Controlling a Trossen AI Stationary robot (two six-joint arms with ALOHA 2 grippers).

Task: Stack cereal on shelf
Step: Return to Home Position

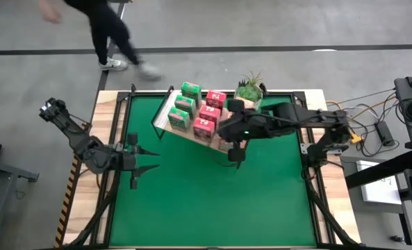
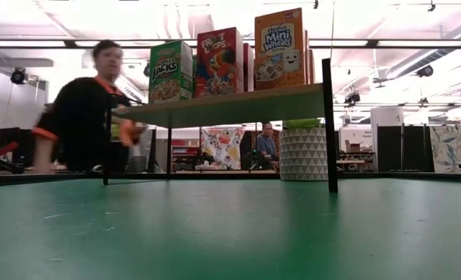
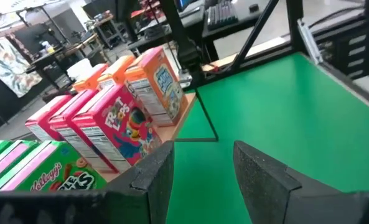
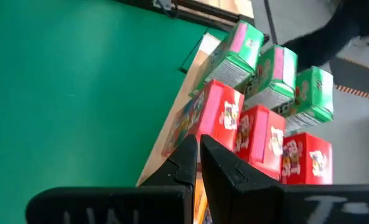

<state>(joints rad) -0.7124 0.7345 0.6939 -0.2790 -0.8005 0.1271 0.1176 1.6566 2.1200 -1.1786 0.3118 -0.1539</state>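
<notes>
The light-wood shelf [image 1: 160, 122] stands on thin black legs at the table's far middle. On it stand green boxes [image 1: 185, 105], pink-red boxes [image 1: 208, 117] and orange boxes [image 3: 152, 79]; my right arm covers the orange ones in the high view. The low view shows all three colours in a row [image 2: 219, 62] on the board [image 2: 230, 104]. My right gripper [image 1: 235, 155] is shut and empty, above the orange boxes on the shelf's right part. My left gripper [image 1: 140, 164] is open and empty over the mat's left side, and its fingers [image 3: 259, 173] point toward the shelf.
A potted green plant [image 1: 249, 89] stands behind the shelf's right end; its patterned pot also shows in the low view [image 2: 303, 153]. A person [image 2: 78, 117] walks past beyond the table's far edge. The green mat [image 1: 212, 201] spreads bare toward the near edge.
</notes>
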